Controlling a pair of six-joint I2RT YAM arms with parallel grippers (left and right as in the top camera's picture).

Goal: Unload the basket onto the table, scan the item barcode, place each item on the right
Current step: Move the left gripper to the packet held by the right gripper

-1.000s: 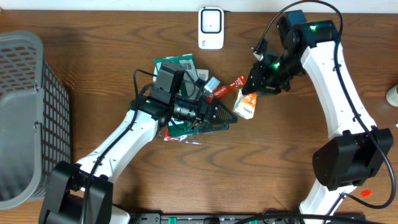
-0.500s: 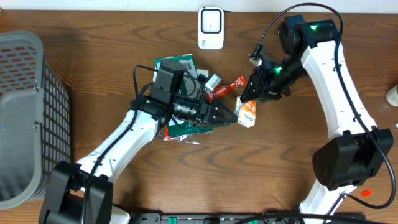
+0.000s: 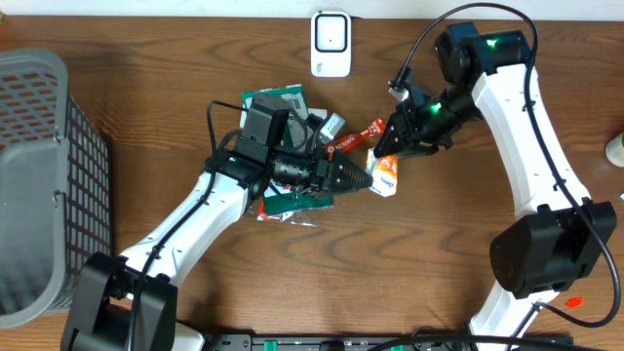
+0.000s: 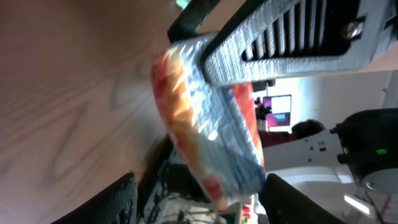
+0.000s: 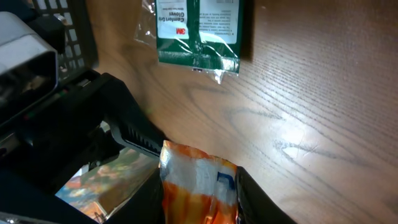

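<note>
Blurred in the left wrist view: pouch, print unreadable. Cropped at 9 o'clock: basket. Partly hidden under the left arm: green packets. Cut at 3 o'clock, unidentifiable: pale thing.

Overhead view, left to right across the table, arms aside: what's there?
grey basket → green packet → white scanner → orange pouch → white object at the right edge

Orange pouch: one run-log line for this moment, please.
right gripper: shut on orange pouch | left gripper: open, tips at pouch | scan: not yet done
</note>
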